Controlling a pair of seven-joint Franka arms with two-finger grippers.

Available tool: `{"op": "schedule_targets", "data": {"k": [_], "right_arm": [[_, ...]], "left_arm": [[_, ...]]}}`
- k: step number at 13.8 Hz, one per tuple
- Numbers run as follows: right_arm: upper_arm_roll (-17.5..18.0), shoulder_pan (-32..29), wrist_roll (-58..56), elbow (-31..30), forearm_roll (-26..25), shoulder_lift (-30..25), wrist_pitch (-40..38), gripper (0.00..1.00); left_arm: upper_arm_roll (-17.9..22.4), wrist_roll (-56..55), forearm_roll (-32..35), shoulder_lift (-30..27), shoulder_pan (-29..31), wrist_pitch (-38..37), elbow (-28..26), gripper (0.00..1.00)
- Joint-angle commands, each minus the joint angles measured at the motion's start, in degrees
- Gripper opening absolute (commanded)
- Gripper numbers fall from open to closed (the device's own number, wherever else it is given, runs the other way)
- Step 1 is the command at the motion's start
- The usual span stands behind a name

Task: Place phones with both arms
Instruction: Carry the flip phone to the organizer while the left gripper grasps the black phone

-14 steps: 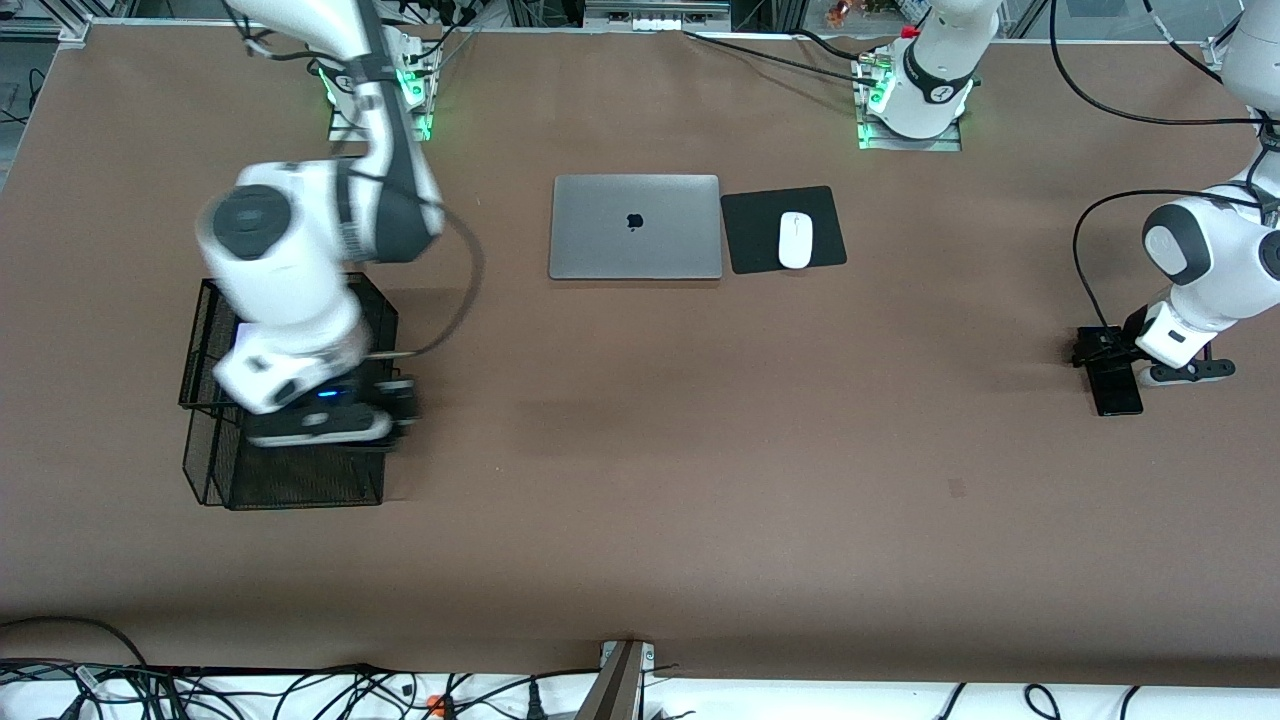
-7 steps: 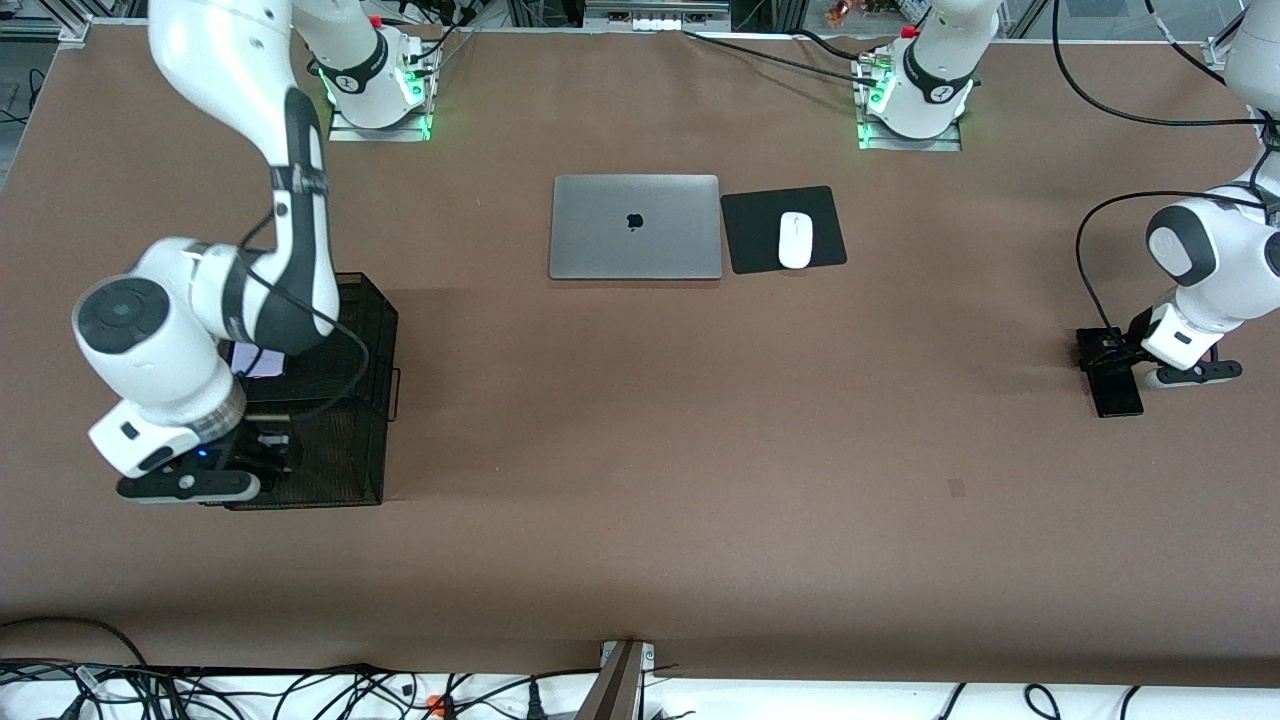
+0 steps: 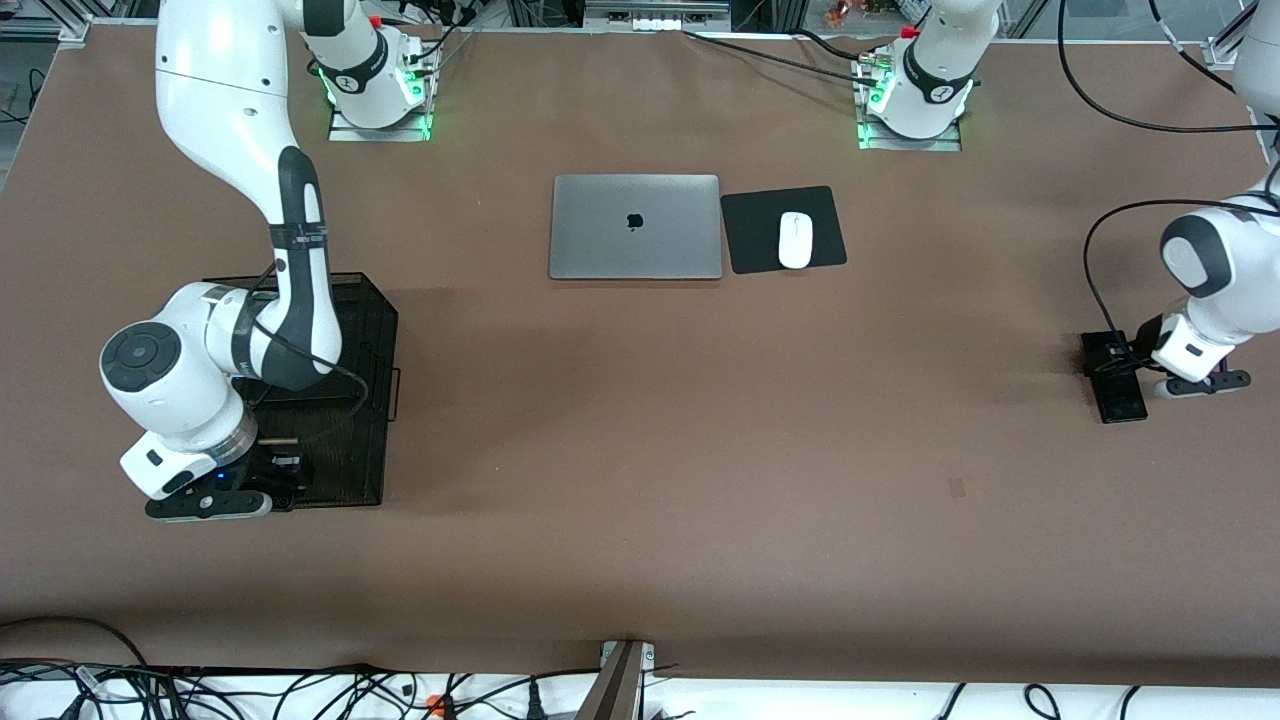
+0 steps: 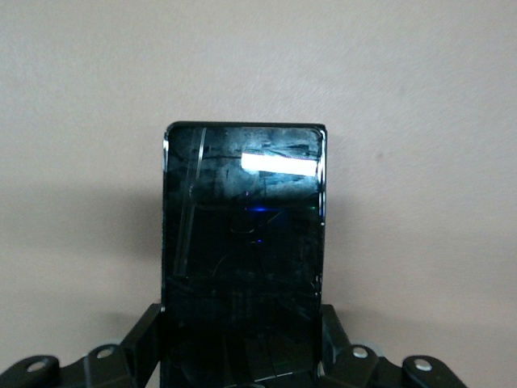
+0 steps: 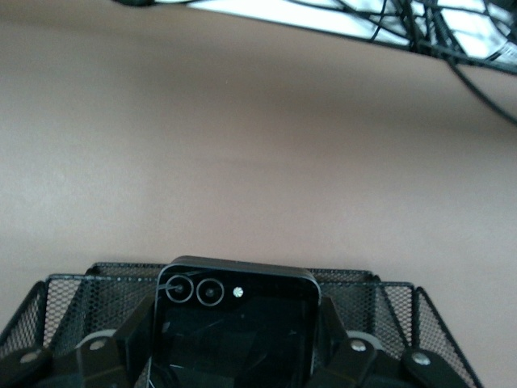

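A brown bench (image 3: 640, 450) is seen from a high camera facing two white robot arms whose bases stand along the top edge of the frame.

Lowest in the frame, at lower left, the right gripper (image 3: 285, 478) hangs over the near end of a black wire-mesh basket (image 3: 375, 400). The front view hides what it carries under the arm's white wrist. The right wrist view settles it: the black fingers (image 5: 125, 335) are closed on the sides of a small squarish black phone (image 5: 234, 323) with two round camera lenses near its top edge, held above the basket's mesh rim (image 5: 388, 303), with bare bench and cables past it.

At middle right of the front view, the left gripper (image 3: 1118, 365) is low at a long slim black slab phone (image 3: 1122, 392) lying on the bench near the left arm's end. From this height the grip is hard to read. The left wrist view shows it plainly: the glossy dark slab (image 4: 242, 259) sits between the two black fingers (image 4: 141, 339), which are clamped on its long sides, a window glare on its glass and bare bench around it.

Highest in the frame, at upper centre, lie a closed silver laptop (image 3: 635, 227) and, just beside it, a black mouse pad (image 3: 750, 235) carrying a white mouse (image 3: 795, 240). Neither wrist view shows these.
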Motion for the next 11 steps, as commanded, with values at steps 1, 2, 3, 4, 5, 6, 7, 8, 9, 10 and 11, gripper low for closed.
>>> {"op": "schedule_targets", "data": {"k": [1,2,3,4,5,6,7,8,9,10,11], "right_arm": [[1.2,-1.9,-6.4,0.8,1.5,-0.9,-6.1,0.03],[1.2,-2.4,-9.2,0.7,1.5,-1.0,-7.9,0.03],[1.2,-2.9,-11.0,0.7,1.5,-0.9,-9.1,0.03],[1.2,-3.1,-11.6,0.7,1.6,-0.9,-9.6,0.03],[1.2,-3.3,-11.7,0.5,1.6,-0.9,-9.6,0.03],[1.2,-3.3,-11.8,0.0,1.6,-0.8,-9.6,0.05],[1.2,-3.3,-11.8,0.0,1.6,-0.8,-9.5,0.22],[1.2,-3.3,-11.1,0.3,2.0,-0.9,-9.5,0.58],[1.2,-3.2,-11.0,0.3,4.2,-0.9,-9.5,0.79],[1.2,-3.2,-11.1,0.4,7.2,-0.9,-9.5,0.88],[1.2,-3.3,-11.2,0.4,8.6,-0.9,-9.5,0.96]], "left_arm": [[-2.1,-0.6,-2.7,0.3,-0.1,-9.1,7.1,0.00],[-2.8,-2.5,-2.7,0.3,-0.4,-11.1,8.6,0.00],[-3.5,-4.9,-2.7,0.3,-1.8,-12.5,9.8,0.00],[-3.5,-8.1,-2.5,0.3,-4.3,-14.0,11.0,0.00],[-3.5,-11.6,-2.5,0.3,-7.0,-15.7,12.1,0.00],[-3.5,-15.1,-2.4,0.3,-9.8,-17.0,13.0,0.00],[-3.5,-18.4,-2.4,0.3,-12.4,-17.4,13.4,0.00],[-3.4,-21.3,-2.3,0.4,-15.5,-17.4,13.5,0.00],[-3.4,-23.4,-2.3,0.5,-18.1,-17.4,13.5,0.00],[-3.5,-26.0,-2.3,0.7,-21.1,-17.4,13.7,0.00],[-3.5,-29.3,-2.2,1.7,-23.8,-17.4,14.4,0.00]]}}
